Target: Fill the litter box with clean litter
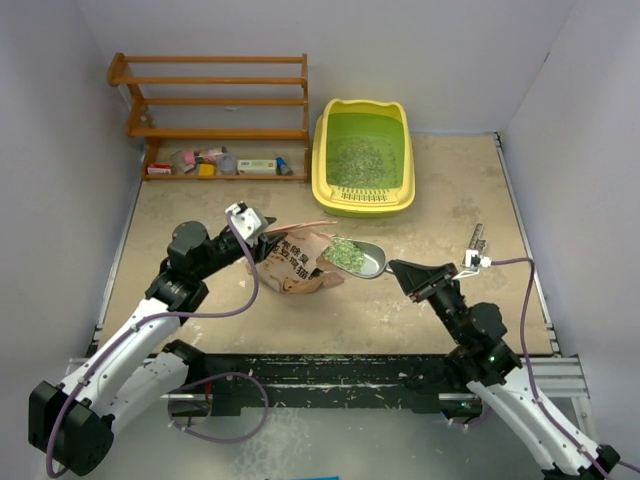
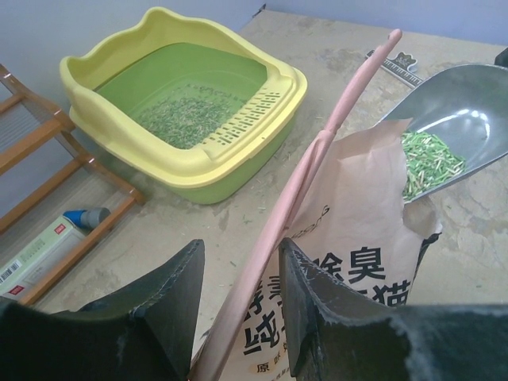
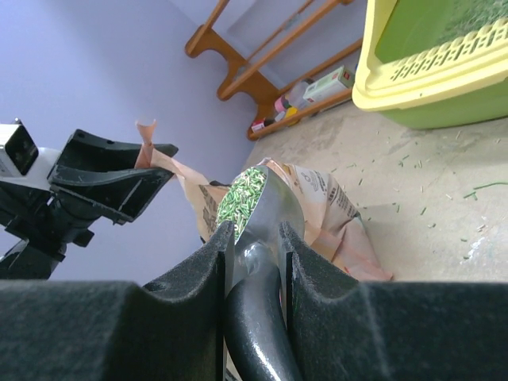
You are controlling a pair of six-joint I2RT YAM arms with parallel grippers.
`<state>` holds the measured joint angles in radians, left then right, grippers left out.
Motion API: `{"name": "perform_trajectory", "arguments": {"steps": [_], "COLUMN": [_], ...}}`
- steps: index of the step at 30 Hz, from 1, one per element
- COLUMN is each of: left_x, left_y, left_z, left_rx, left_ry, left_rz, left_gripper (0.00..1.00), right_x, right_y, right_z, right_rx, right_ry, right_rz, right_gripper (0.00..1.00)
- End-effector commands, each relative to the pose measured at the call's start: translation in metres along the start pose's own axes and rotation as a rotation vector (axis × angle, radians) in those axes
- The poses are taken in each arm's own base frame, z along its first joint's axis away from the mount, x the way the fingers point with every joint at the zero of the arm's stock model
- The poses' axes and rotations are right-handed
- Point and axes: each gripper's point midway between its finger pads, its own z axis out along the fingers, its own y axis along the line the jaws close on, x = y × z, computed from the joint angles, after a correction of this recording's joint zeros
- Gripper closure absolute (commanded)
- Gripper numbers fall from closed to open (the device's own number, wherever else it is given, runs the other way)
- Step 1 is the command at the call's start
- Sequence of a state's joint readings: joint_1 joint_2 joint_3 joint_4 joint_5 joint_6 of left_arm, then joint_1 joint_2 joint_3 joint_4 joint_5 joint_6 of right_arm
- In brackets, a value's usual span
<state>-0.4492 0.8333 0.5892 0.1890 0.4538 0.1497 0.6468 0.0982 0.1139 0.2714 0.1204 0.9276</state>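
One litter box [image 1: 362, 205], thinly strewn with clean litter [image 1: 358, 160], is set at the far side of a beige table [image 1: 440, 190] between lilac walls [image 1: 420, 50], long axis running away from the arms, slotted lip facing them; one bag [image 1: 300, 262] is pinched by the left gripper [image 1: 268, 240], one laden scoop [image 1: 370, 260] by the right gripper [image 1: 398, 268].

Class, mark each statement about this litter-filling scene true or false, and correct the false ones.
1. The scoop carries litter. True.
2. The litter box is completely empty. False: the litter box has litter on its green floor.
3. The right gripper grips the scoop's handle. True.
4. The left gripper hangs free, away from the bag. False: the left gripper pinches the bag's pink top edge.
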Motion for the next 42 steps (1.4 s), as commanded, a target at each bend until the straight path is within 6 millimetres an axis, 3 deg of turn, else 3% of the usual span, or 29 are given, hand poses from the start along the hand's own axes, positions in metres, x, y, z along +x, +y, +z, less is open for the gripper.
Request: {"name": "perform_trajectory", "arguments": {"steps": [1, 15, 26, 42], "left_x": [-0.038, -0.037, -0.036, -0.035], "left_y": [0.009, 0.009, 0.009, 0.010], "left_z": [0.001, 0.001, 0.003, 0.004], "left_rx": [-0.026, -0.027, -0.025, -0.026], "left_ry": [-0.093, -0.087, -0.083, -0.075], "left_rz": [0.031, 0.027, 0.019, 0.016], "left_gripper": [0.54, 0.54, 0.54, 0.54], "right_x": [-0.039, -0.079, -0.093, -0.109], "right_y": [0.024, 0.033, 0.041, 0.047], "right_z": [-0.011, -0.020, -0.020, 0.012], "right_rx": [-0.018, 0.044, 0.045, 0.081], "right_ry": [-0.110, -0.223, -0.262, -0.318], "right_rz": [-0.030, -0.079, -0.083, -0.098], "right_gripper": [1.00, 1.00, 1.00, 1.00]}}
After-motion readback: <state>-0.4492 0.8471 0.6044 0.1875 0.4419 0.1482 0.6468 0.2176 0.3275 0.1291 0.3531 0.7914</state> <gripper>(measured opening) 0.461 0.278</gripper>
